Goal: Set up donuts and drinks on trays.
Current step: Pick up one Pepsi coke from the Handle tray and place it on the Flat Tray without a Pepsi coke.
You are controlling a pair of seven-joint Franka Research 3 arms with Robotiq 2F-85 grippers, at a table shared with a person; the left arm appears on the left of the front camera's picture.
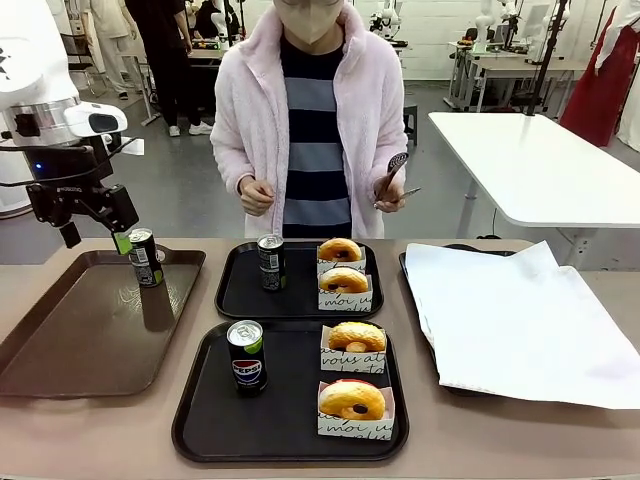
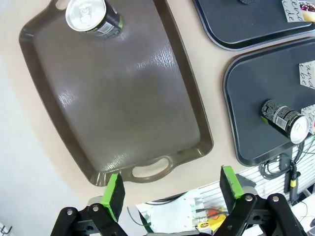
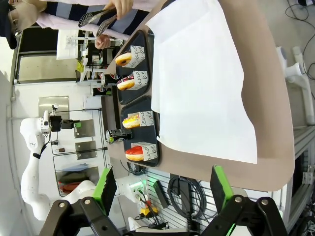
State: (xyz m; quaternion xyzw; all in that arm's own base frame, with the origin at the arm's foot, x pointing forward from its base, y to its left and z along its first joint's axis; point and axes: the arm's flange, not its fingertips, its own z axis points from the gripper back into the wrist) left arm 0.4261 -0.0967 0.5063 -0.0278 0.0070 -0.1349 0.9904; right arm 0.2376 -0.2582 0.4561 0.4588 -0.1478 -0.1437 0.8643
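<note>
Above brown tray (image 1: pixel 60 345), left fingers (image 2: pixel 116 192) apart, apparently empty.

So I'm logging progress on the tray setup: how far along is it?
Mostly done: the near black tray holds a Pepsi can and two donuts, and the far black tray holds a dark can and two donuts. Nothing is in hand: the left gripper hangs open beside a spare can standing on the brown tray. That can looks like what's left, if it's needed.

Each black tray (image 1: pixel 200 420) holds upright can (image 1: pixel 246 356), two donuts (image 1: pixel 352 399)
</note>
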